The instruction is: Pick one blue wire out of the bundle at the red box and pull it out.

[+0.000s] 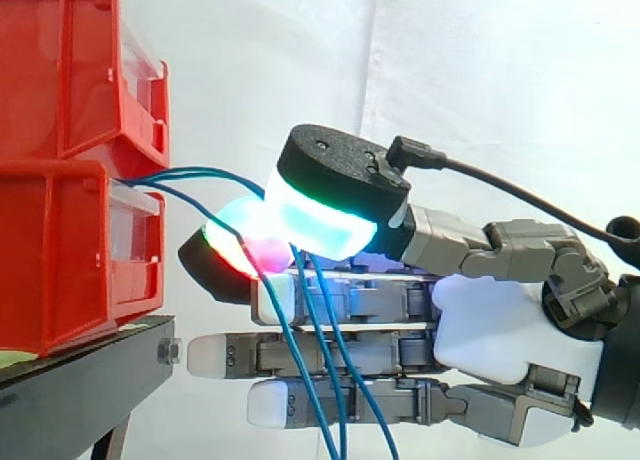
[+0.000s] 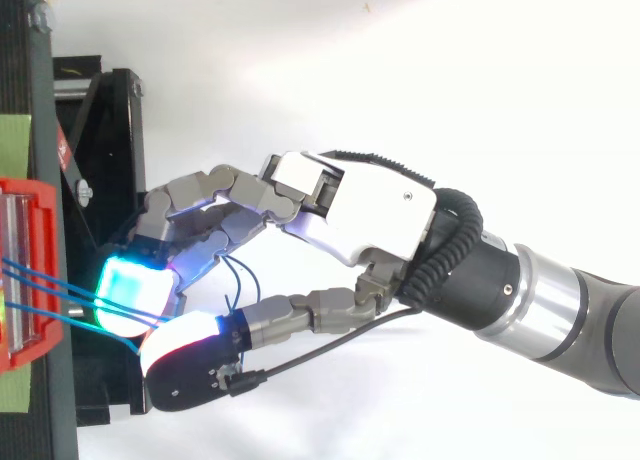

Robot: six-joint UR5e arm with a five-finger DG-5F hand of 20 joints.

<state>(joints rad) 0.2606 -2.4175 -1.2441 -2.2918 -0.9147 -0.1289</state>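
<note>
A few thin blue wires point(image 1: 200, 170) run out of the lower red bin point(image 1: 60, 250) at the left and reach my hand point(image 1: 510, 330). The hand is just right of the bin, and its thumb and a curled finger pinch the wires between glowing pads point(image 1: 320, 220). Past the pinch, the blue strands point(image 1: 325, 390) hang down in front of the other fingers, which are straight. From above, the wires point(image 2: 50, 285) cross from the bin's front point(image 2: 30, 192) into the cyan fingertip of the hand point(image 2: 380, 215). I cannot tell how many wires the pinch holds.
A second red bin point(image 1: 70, 70) is stacked on the lower one. Both stand on a black stand point(image 1: 90, 365) whose edge lies just left of my fingertips. A white curtain hangs behind. The arm enters from the right.
</note>
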